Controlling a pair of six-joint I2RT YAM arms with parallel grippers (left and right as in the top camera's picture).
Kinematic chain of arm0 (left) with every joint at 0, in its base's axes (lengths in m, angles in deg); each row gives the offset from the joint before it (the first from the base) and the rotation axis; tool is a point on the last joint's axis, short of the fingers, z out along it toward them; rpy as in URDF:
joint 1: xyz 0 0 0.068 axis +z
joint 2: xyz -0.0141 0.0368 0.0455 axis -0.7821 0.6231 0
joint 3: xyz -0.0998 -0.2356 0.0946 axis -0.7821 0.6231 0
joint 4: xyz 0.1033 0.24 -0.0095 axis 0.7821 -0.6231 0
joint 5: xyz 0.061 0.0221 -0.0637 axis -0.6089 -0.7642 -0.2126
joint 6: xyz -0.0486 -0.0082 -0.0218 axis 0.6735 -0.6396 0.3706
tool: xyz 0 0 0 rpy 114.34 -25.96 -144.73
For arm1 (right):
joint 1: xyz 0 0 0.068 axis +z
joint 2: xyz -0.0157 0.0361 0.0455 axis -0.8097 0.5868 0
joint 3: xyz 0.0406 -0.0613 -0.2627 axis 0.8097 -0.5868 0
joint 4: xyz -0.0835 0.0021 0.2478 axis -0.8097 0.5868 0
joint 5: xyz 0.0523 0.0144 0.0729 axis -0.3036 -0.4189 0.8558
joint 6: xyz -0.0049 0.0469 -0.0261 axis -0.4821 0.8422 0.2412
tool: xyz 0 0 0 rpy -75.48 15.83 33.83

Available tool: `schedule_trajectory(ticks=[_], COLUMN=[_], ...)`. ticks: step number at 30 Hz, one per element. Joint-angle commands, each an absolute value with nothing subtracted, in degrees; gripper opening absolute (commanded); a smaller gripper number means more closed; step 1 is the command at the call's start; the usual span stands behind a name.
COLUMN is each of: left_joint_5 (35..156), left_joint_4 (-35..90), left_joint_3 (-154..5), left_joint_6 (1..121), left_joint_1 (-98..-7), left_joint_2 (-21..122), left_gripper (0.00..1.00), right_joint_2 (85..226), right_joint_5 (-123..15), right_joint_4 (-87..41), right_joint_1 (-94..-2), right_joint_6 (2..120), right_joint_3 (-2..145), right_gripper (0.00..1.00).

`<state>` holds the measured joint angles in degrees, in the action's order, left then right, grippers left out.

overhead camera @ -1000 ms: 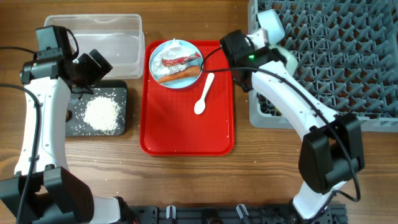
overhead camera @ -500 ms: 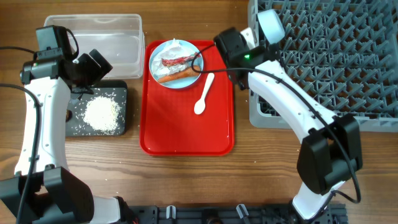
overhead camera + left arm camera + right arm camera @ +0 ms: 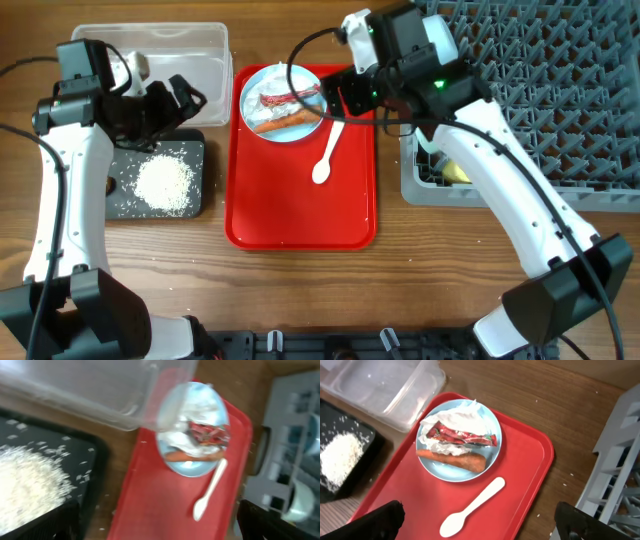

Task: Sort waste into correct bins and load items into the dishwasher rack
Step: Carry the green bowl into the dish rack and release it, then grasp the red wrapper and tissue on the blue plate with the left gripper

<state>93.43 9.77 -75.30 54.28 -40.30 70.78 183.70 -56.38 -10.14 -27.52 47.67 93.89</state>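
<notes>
A light-blue plate [image 3: 283,103] on the red tray [image 3: 300,215] carries crumpled tissue [image 3: 455,417], a red-and-white wrapper [image 3: 462,435] and a carrot piece [image 3: 452,460]. The white spoon [image 3: 328,152] lies just right of the plate. My right gripper [image 3: 345,92] hangs open above the tray, and the spoon [image 3: 472,506] sits between its fingers [image 3: 370,522] in the right wrist view. My left gripper [image 3: 178,100] is open and empty, over the gap between the clear tub [image 3: 150,60] and the black tray [image 3: 125,195] that holds rice [image 3: 163,183]. The grey rack [image 3: 540,90] holds a yellow cup [image 3: 456,172] and a pale bowl [image 3: 441,45].
Loose rice grains are scattered on the black tray around the pile. The red tray lies between the bins and the rack. Bare wood table [image 3: 300,290] runs along the front. The left wrist view is blurred.
My right gripper has opened and swung left from the rack's edge to above the red tray. My left gripper has turned and shifted slightly right.
</notes>
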Motion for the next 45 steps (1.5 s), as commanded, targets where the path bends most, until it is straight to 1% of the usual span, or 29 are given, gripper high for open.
schedule_trajectory(ticks=[1,4,6,8,13,16,20,26,31,33,36,38,40,41,42,43,45], left_joint_5=[93.4,82.0,76.3,73.4,67.0,67.0,67.0,67.0,67.0,67.0,67.2,67.3,68.8,69.6,69.9,69.8,69.8], left_joint_4=[9.7,8.4,8.5,8.7,8.9,9.0,9.7,10.0,13.6,14.3,14.1,14.1,14.1,14.1,14.0,14.1,14.1], left_joint_3=[-81.3,-87.7,-91.7,-94.8,-104.0,-104.9,-104.9,-104.8,-104.8,-104.8,-104.7,-104.7,-104.7,-104.7,-104.7,-104.7,-104.8], left_joint_6=[50.5,50.2,47.4,44.3,33.9,27.7,27.6,27.7,30.1,31.3,31.3,31.4,31.5,31.5,31.5,31.5,31.8], left_joint_1=[-44.8,-51.4,-56.2,-59.5,-66.1,-68.6,-69.9,-69.1,-69.1,-69.1,-69.1,-69.1,-69.1,-69.1,-69.1,-69.1,-69.1], left_joint_2=[69.5,71.1,73.7,77.4,93.7,101.1,106.1,109.8,112.4,113.4,114.0,114.0,114.0,114.0,114.0,114.0,113.9], left_gripper=[0.99,1.00,1.00,1.00,1.00,1.00,1.00,1.00,0.98,0.91,0.70,0.48,0.32,0.22,0.08,0.04,0.04], right_joint_2=[180.2,176.4,174.4,173.7,173.9,173.9,174.0,174.1,174.1,174.1,174.1,174.1,174.1,174.1,174.1,174.1,174.1], right_joint_5=[-50.1,-44.9,-44.1,-44.1,-44.2,-44.8,-46.2,-46.7,-46.7,-46.8,-47.0,-47.2,-47.2,-47.2,-47.2,-47.4,-47.7], right_joint_4=[-10.5,-10.1,-9.0,-7.7,-3.9,-2.7,-2.2,-2.0,-2.0,-1.9,-1.7,-1.7,-1.6,-1.5,-1.4,-1.1,-0.9], right_joint_1=[-33.8,-40.5,-44.0,-45.5,-45.9,-45.9,-45.9,-45.9,-45.9,-45.9,-45.9,-45.9,-45.9,-45.9,-45.9,-45.9,-45.9], right_joint_6=[50.5,50.5,50.1,50.0,48.5,48.3,48.3,48.4,48.4,48.3,48.3,48.3,48.3,48.3,48.3,48.3,48.3], right_joint_3=[94.6,94.6,94.6,94.6,94.4,94.4,94.4,94.4,94.4,94.4,94.4,94.4,94.4,94.4,94.4,94.4,94.4], right_gripper=[1.00,1.00,1.00,1.00,1.00,1.00,1.00,1.00,1.00,1.00,1.00,1.00,1.00,1.00,1.00,1.00,1.00])
